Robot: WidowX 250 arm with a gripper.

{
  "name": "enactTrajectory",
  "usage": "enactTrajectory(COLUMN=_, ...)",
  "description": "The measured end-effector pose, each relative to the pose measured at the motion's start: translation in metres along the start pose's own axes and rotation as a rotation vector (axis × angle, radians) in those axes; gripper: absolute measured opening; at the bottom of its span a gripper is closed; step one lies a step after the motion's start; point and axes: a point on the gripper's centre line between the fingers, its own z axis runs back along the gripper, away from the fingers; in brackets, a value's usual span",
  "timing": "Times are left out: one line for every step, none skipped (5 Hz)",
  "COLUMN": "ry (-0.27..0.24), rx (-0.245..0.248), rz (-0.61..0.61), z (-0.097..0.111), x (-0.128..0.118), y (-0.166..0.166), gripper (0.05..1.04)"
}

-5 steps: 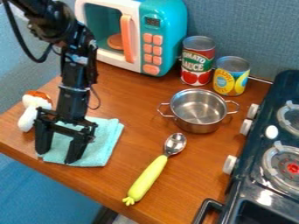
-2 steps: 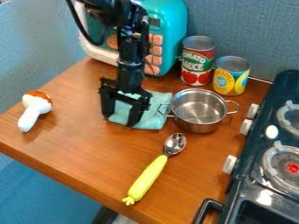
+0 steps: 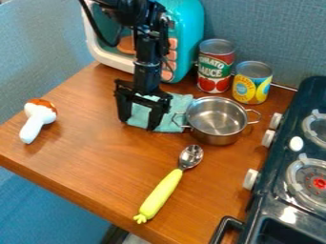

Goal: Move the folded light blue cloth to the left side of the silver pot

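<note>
The black gripper is left of the metal pot, its two fingers spread apart and pointing down over the light blue cloth. The cloth lies behind and between the fingers, partly hidden by them. Its right side meets the left handle of the silver pot. In front of the pot lies a spoon with a yellow-green handle. A white toy with a brown-orange top rests at the left of the table.
A teal and white toy microwave stands behind the arm. Two cans, a red tomato one and a yellow one, are behind the pot. The dark stove with white knobs borders the wooden table on the right.
The gripper has gone from the table's left front toward the back right, and the cloth has slid with it up to the pot. Lately both shifted slightly farther back.
</note>
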Motion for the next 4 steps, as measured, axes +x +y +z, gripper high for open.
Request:
enactTrajectory(ry=-0.042, rx=0.017, rz=0.022, z=0.015, x=-0.012, y=0.005, gripper=1.001)
enactTrajectory(ry=-0.162, rx=-0.008, rz=-0.031, z=0.052, x=-0.021, y=0.006, gripper=1.001)
enactTrajectory(ry=-0.272, rx=0.016, rz=-0.049, z=0.084, x=-0.045, y=0.019, gripper=1.001)
enactTrajectory(ry=-0.188, rx=-0.013, rz=-0.108, z=0.092, x=-0.086, y=0.029, gripper=1.001)
